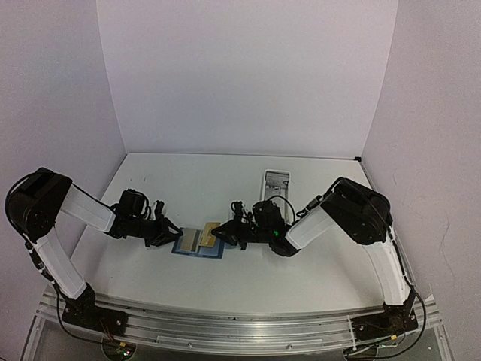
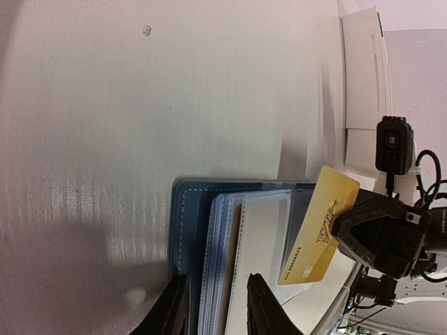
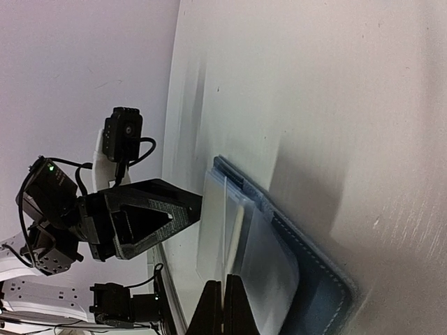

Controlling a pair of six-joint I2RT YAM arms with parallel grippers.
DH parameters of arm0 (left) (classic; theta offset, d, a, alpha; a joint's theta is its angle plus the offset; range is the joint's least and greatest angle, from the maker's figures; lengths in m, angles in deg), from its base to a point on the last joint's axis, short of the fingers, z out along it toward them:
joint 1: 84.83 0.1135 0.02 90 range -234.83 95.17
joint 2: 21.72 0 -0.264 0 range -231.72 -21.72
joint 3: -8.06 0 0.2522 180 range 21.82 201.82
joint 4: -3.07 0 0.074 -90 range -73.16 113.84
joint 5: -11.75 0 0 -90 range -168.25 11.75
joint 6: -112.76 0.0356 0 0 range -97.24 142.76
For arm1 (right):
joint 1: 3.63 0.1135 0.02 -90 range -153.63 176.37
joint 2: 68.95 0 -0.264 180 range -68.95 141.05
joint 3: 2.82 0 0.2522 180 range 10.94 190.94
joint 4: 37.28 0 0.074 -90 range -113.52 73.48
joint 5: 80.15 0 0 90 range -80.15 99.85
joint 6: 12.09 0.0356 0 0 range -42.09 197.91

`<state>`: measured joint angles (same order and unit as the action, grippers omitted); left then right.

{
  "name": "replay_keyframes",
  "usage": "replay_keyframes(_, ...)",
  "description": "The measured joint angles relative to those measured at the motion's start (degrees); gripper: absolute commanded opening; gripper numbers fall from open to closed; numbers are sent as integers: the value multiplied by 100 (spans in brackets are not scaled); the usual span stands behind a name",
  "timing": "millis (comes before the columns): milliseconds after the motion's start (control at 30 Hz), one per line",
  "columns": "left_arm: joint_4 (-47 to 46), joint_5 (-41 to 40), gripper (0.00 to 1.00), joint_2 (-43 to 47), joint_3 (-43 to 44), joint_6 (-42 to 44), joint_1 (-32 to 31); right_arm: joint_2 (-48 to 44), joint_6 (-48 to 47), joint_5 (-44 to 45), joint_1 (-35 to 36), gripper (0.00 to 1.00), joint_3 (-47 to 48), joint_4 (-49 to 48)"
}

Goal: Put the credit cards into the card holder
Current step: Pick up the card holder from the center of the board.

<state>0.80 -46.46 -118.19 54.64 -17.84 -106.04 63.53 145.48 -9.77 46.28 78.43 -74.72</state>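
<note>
**Gold card held right at the open wallet**

Matte white table [image 1: 150, 180], with a long white plastic tray [image 1: 276, 182] at the back, well apart. The blue stitched folding card holder [image 2: 187, 230] lies open mid-table, its clear plastic sleeves fanned out. The left gripper [image 2: 216, 293] is part open at its left edge. The right gripper [image 3: 223, 283] is clamped on the thin gold plastic credit card [image 2: 318, 227], tilted beside the sleeves. Can't tell if it touches.

Bright, even light; soft shadows; table [image 2: 77, 209] glare (wrist views slightly blurred).

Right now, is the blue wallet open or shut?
Open: the blue wallet lies spread flat, its clear card sleeves showing.
</note>
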Motion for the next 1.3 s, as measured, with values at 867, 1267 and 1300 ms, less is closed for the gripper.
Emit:
replay_keyframes(867, -44, -42, 21, -26, -33, -2, 17, 424, 142, 0, 129, 0, 319, -243)
replay_keyframes(1267, -46, -44, 20, -33, -35, -4, 22, 428, 334, -544, 136, 0, 212, -363)
replay_keyframes(1300, -48, -44, 20, -33, -35, -9, 22, 446, 391, -616, 138, 0, 227, -374)
